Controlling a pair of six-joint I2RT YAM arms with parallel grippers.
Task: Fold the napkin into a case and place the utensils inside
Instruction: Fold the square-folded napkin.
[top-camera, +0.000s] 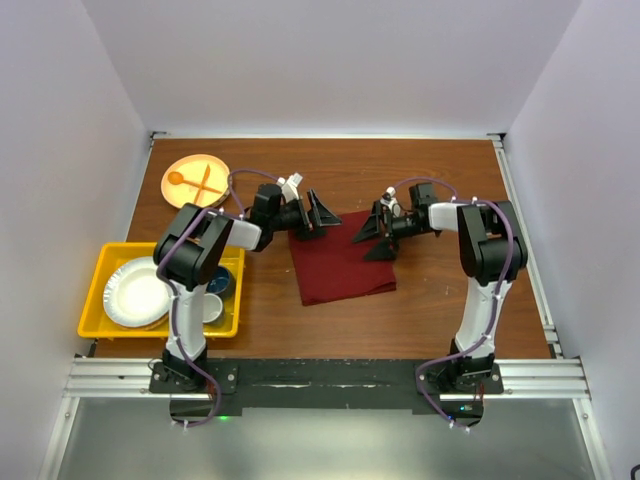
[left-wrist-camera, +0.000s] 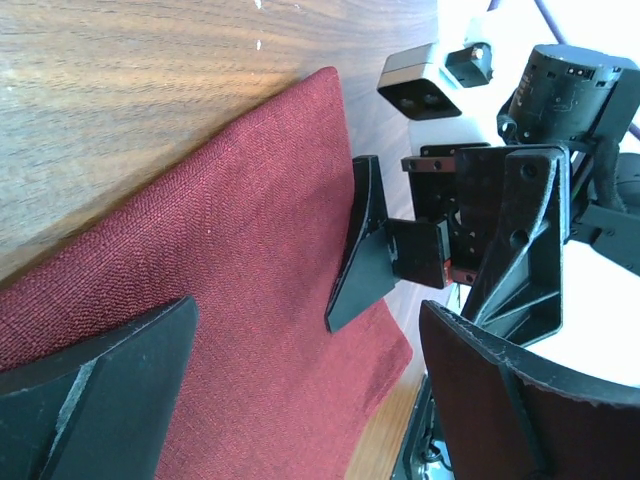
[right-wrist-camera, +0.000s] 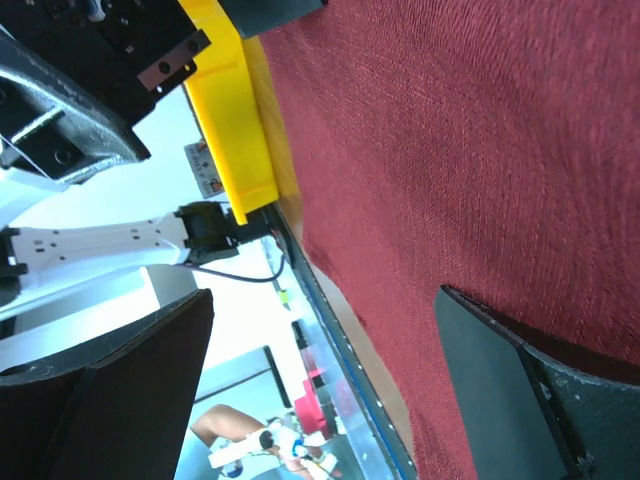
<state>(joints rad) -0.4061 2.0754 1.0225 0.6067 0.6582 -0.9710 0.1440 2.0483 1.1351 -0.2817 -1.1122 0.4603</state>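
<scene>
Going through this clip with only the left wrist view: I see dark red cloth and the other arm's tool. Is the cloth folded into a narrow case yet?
Observer: No. From above, the dark red cloth napkin lies flat as a broad tilted rectangle.
Reviewer: Any utensils in sight?
Observer: Only an orange spoon and fork on a round orange plate at the far left; no metallic ones show.
Reviewer: Anything else on that side?
Observer: A yellow plastic tray, nearer than the orange plate, holding white plates.
</scene>
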